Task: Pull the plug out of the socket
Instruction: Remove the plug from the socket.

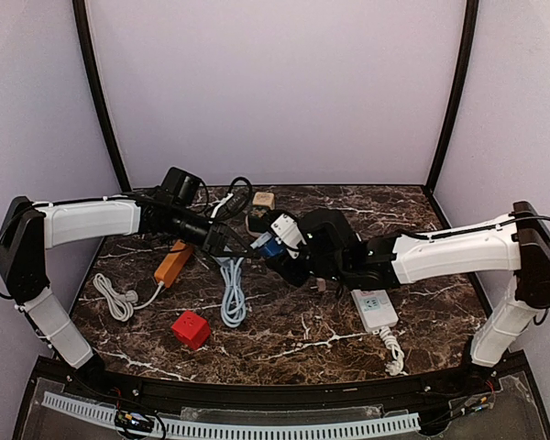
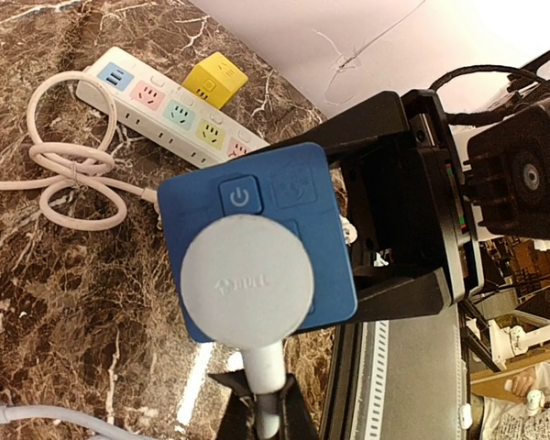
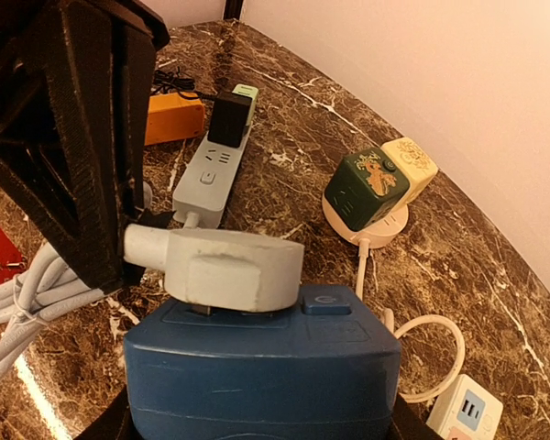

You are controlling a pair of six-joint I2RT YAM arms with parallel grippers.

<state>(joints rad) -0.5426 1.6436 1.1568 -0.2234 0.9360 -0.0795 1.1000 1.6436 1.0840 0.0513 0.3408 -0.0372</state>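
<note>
- The right gripper (image 2: 344, 225) is clamping the blue socket cube (image 3: 257, 367) from two sides and is holding it lifted above the marble table (image 1: 293, 335), near its middle.
- The left gripper (image 2: 261, 403) is pinching closed on the neck of the white plug (image 3: 225, 270), where the cable is leaving it.
- The plug is sitting against the face of the cube. Only a thin dark gap is showing under it, so I am judging that it is not pulled out yet.
- What is remaining: drawing the plug straight away from the cube until its pins are coming free.
</note>
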